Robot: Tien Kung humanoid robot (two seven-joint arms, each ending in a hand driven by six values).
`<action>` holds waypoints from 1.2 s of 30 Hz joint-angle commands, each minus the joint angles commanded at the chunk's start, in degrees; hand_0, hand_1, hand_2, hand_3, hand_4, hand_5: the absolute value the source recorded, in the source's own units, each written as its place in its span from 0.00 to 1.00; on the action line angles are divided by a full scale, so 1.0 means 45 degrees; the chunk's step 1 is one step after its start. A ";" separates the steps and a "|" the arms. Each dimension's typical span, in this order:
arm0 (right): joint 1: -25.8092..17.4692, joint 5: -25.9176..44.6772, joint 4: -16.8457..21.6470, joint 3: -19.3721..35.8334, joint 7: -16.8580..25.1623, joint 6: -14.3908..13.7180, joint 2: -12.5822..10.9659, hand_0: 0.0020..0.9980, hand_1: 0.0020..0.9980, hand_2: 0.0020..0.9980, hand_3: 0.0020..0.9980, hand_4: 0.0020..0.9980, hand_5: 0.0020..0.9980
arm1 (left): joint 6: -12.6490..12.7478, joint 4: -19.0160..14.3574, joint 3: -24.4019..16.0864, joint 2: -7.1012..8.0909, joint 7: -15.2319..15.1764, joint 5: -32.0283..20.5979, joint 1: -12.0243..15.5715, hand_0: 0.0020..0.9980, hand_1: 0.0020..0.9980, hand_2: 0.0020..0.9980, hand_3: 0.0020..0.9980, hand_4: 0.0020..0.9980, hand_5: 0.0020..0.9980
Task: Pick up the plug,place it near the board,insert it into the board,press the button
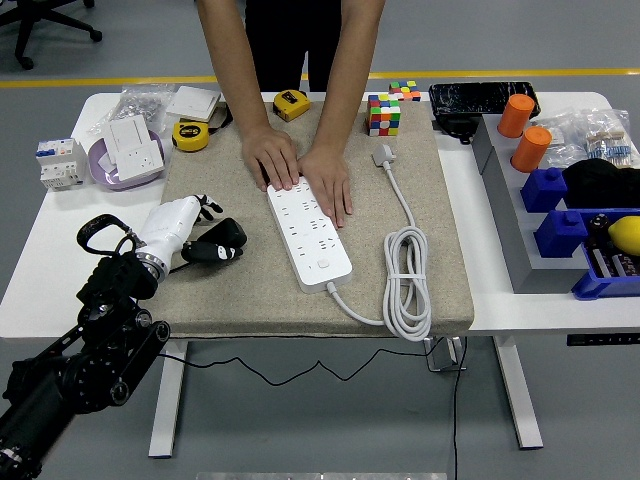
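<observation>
A black plug lies low on the beige mat, left of the white power board. My left hand, white with black fingertips, has its fingers curled around the plug's left end. The board's round button sits near its front end. A person at the far side presses both hands flat on the board's far end. The board's own white cable lies coiled to the right, ending in a white plug. My right arm does not show.
Two yellow tape measures, a purple bowl with a white socket and a breaker sit at the left. A colour cube stands on the mat's far right corner. Grey and blue bins with orange cylinders fill the right.
</observation>
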 joint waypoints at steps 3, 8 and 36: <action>-0.0002 -0.0029 0.0000 0.0038 -0.0010 0.0000 -0.0008 0.82 0.73 0.71 0.71 1.00 0.63 | 0.0110 -0.0021 0.0053 -0.0026 -0.0050 0.0000 0.0010 0.34 0.33 0.39 0.47 0.91 0.25; 0.0010 0.0002 0.0000 0.0009 -0.0003 -0.0006 -0.0016 0.82 0.73 0.71 0.71 1.00 0.63 | 0.0097 -0.0032 0.0108 -0.0044 -0.0031 0.0000 -0.0011 0.30 0.25 0.34 0.43 0.80 0.21; 0.0107 0.0208 0.0000 -0.0368 -0.0039 -0.0009 -0.0066 0.82 0.73 0.71 0.71 1.00 0.63 | 0.0325 -0.0063 0.3673 0.0295 -0.0534 -0.0452 -0.2041 0.31 0.25 0.32 0.40 0.72 0.23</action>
